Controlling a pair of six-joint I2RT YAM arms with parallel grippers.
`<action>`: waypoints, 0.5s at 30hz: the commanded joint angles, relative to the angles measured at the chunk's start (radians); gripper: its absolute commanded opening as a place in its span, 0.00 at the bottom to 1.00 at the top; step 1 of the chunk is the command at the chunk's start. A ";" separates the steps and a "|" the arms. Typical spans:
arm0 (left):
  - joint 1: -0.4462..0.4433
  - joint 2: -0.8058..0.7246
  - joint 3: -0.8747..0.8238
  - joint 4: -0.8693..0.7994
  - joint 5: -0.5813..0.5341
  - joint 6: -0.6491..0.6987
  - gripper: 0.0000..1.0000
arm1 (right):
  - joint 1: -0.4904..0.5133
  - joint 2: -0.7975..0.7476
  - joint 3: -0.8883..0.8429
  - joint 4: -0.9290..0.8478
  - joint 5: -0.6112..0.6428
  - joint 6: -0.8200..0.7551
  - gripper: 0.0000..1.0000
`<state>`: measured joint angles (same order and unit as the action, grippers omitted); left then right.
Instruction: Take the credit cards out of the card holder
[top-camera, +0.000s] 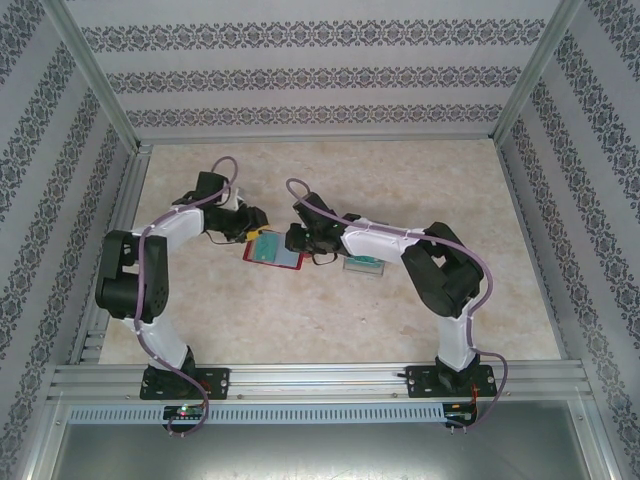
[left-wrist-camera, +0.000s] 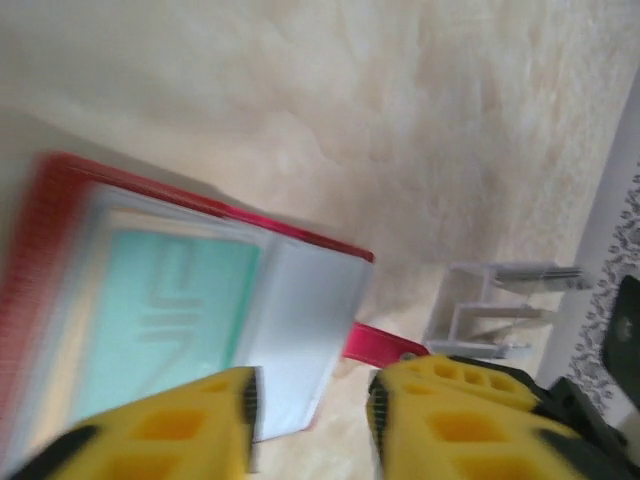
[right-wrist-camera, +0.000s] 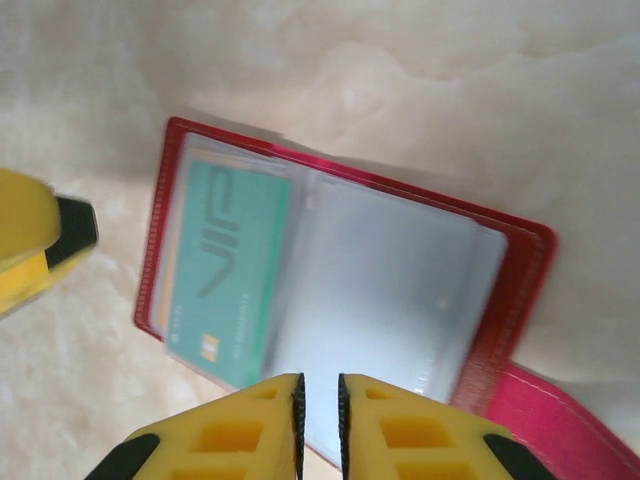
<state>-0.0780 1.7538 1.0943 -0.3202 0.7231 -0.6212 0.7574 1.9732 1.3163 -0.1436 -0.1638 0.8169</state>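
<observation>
The red card holder (top-camera: 272, 251) lies open and flat on the table between both grippers. Its left see-through pocket holds a teal-green credit card (right-wrist-camera: 225, 270) (left-wrist-camera: 165, 310) with a beige sliver behind its left edge. The right grey pocket (right-wrist-camera: 400, 290) looks empty. The red closing tab (left-wrist-camera: 378, 345) (right-wrist-camera: 560, 420) sticks out at the side. My left gripper (left-wrist-camera: 312, 410) is open, with the holder's corner under its gap. My right gripper (right-wrist-camera: 320, 400) hovers over the holder's near edge, jaws close together with a narrow gap and nothing between them.
A teal-grey card (top-camera: 363, 266) lies on the table under my right forearm. A clear plastic card stand rests beyond the tab on the table. The left gripper's yellow finger (right-wrist-camera: 40, 240) sits just left of the holder. Patterned walls enclose the table.
</observation>
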 joint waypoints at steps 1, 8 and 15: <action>0.024 -0.007 -0.007 -0.083 -0.085 0.025 0.18 | 0.013 0.041 0.062 0.023 -0.060 0.024 0.19; 0.029 0.075 -0.011 -0.106 -0.102 0.026 0.07 | 0.016 0.116 0.127 0.013 -0.114 0.047 0.15; 0.029 0.126 0.007 -0.154 -0.125 0.035 0.06 | 0.014 0.174 0.149 0.014 -0.152 0.067 0.15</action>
<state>-0.0509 1.8610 1.0931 -0.4194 0.6197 -0.6064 0.7639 2.1181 1.4319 -0.1257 -0.2836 0.8627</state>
